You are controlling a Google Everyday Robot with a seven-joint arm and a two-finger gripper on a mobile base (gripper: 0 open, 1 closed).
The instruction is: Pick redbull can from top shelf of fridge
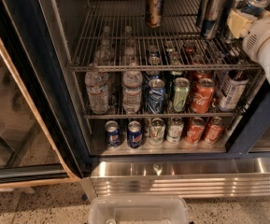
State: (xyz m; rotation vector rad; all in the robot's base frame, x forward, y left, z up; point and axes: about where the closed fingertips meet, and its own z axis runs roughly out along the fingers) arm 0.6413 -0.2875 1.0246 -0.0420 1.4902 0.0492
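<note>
The redbull can (257, 2) is held a little tilted in the gripper over the right of the top shelf (125, 36) of the fridge (260, 120), at about 1 o'clock in the view. Slim silver look-alike cans (216, 13) are crowding it at its 9 o'clock. The gripper (240, 22) is hanging just at 7 o'clock of the can, holding it between its fingers. It is closed on the can. I am judging the can to be light, stiff but easy to dent, and slippery if it is cold and wet. The middle of its body is looking like the best place to hold, with moderate pressure, so that the neighbours are not getting knocked.
</note>
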